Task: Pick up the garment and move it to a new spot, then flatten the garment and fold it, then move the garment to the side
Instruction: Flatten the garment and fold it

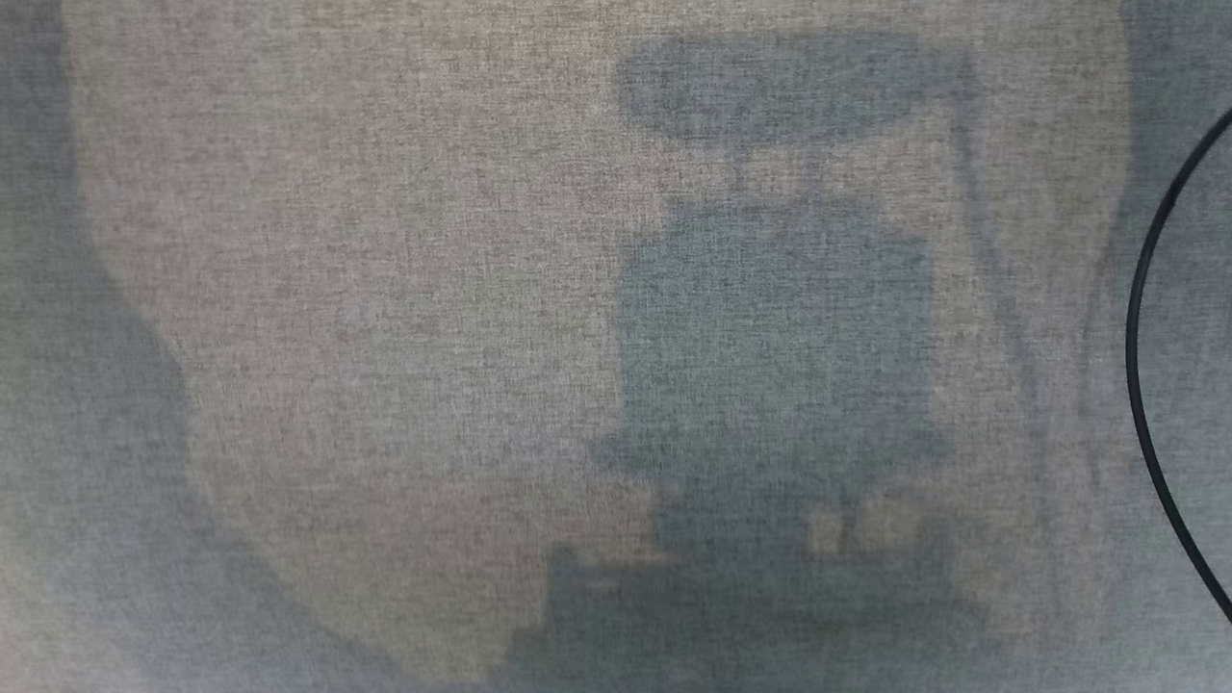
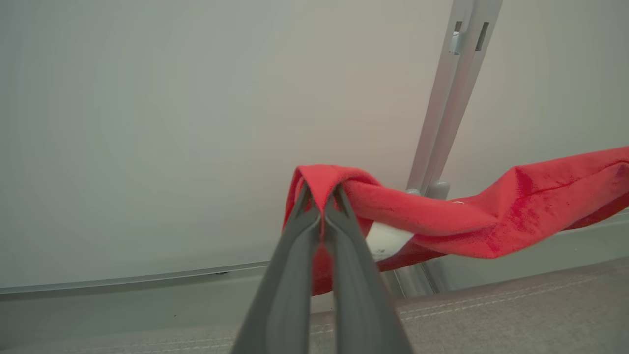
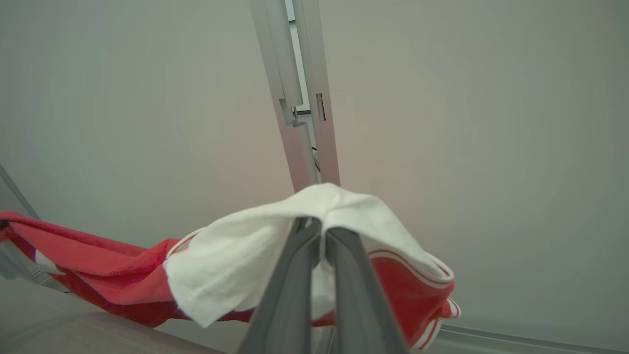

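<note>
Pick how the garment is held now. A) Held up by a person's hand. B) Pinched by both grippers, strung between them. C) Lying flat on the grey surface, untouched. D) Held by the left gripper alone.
B: the left gripper is shut on a red fold of the garment, the right gripper on its white part.

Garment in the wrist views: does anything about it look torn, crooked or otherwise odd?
Nothing looks damaged. The garment sags bunched between the two hands rather than lying flat: the left hand pinches a red fold, the right hand a white part. That looks like mid-carry, not a fault.
</note>
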### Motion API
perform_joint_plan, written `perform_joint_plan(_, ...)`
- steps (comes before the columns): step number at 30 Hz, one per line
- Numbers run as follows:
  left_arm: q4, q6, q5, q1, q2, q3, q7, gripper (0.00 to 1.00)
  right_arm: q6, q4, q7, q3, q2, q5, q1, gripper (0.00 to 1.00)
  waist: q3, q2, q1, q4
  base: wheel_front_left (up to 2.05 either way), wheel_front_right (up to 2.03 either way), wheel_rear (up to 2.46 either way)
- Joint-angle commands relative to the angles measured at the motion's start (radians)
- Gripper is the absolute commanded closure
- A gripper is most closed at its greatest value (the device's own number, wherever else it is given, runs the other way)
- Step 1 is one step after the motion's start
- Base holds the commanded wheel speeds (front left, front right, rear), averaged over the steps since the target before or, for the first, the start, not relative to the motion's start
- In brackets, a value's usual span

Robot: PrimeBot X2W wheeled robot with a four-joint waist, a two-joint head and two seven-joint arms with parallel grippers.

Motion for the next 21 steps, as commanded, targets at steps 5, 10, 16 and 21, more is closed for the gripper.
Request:
perform_joint_plan(5, -0.068, -0.007, -0.133, 0.196, 0.063, -0.092, -0.008, 1.0, 0.0, -0.157, -0.016, 0.074, -0.09, 0.176, 0.283, 1.0, -0.09, 0.0, -0.0003, -0.017, 0.0, 0.0, 0.0)
perform_joint_plan(10, -0.226, -0.007, -0.264, 0.387, 0.14, -0.17, 0.043, 1.0, 0.0, -0.356, 0.029, 0.075, -0.173, 0.293, 0.563, 1.0, -0.222, 0.0, -0.0003, -0.022, 0.0, 0.0, 0.0)
perform_joint_plan(16, -0.429, 0.002, -0.356, 0.651, 0.224, -0.209, 0.102, 1.0, 0.0, -0.568, 0.104, 0.005, -0.228, 0.361, 0.927, 1.0, -0.424, 0.0, -0.0003, -0.03, 0.0, 0.0, 0.0)
perform_joint_plan(21, -0.616, 0.086, -0.402, 0.92, 0.324, -0.207, 0.121, 1.0, 0.0, -0.711, 0.205, -0.084, -0.245, 0.395, 1.246, 1.0, -0.566, 0.0, -0.0003, -0.045, 0.0, 0.0, 0.0)
